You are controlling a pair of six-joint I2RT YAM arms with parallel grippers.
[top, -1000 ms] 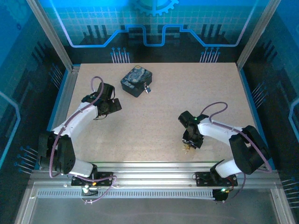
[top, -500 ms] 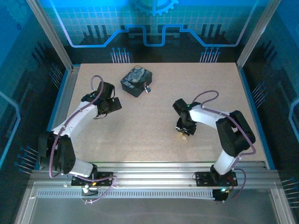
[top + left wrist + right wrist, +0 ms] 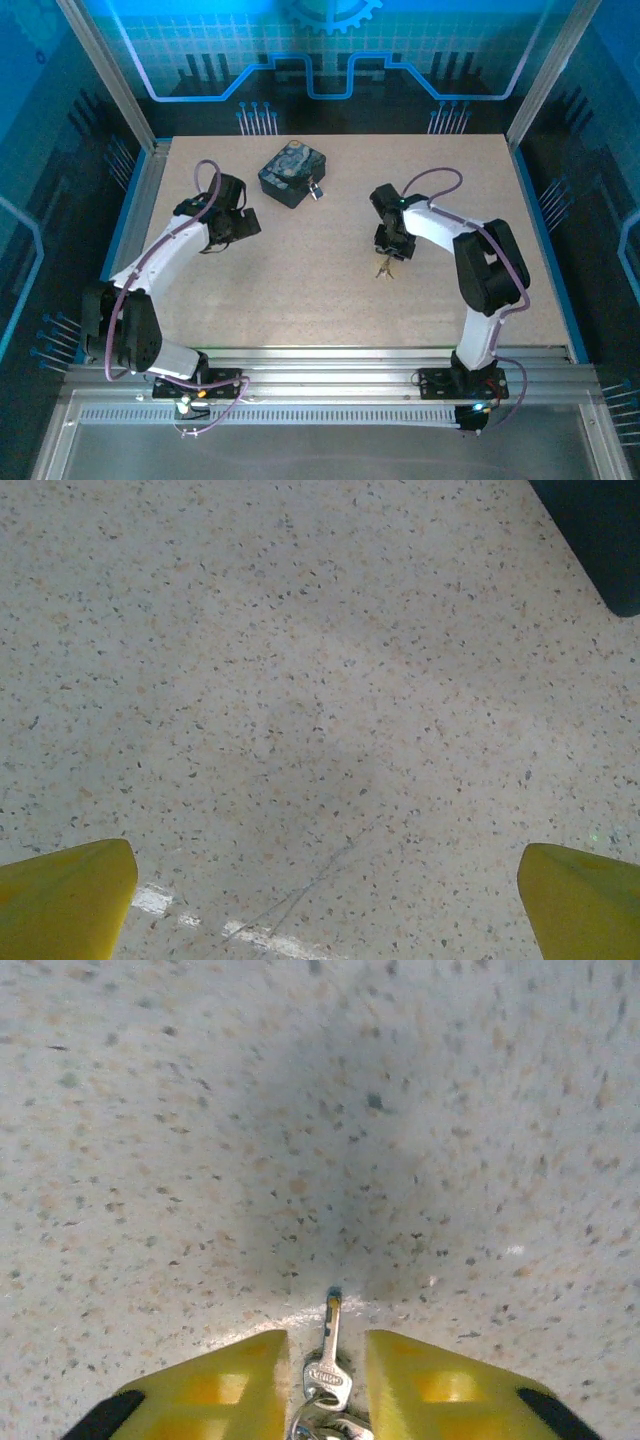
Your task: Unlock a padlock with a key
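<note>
The right gripper (image 3: 326, 1340) has its jaws narrowly apart, the key (image 3: 327, 1360) between them with its tip on the table (image 3: 300, 1110). Pinched or not, I can't tell. I'd want a firm hold on its head before carrying it to the padlock (image 3: 315, 188), well off at 10 o'clock by the box (image 3: 288, 170). The left gripper (image 3: 325, 890) gapes wide, empty. The keyhole is too small to see, and the key's ring is cut off.

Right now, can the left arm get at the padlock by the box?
Probably yes: its open claw hovers over bare table, and nothing lies between it and the padlock beside the box.
</note>
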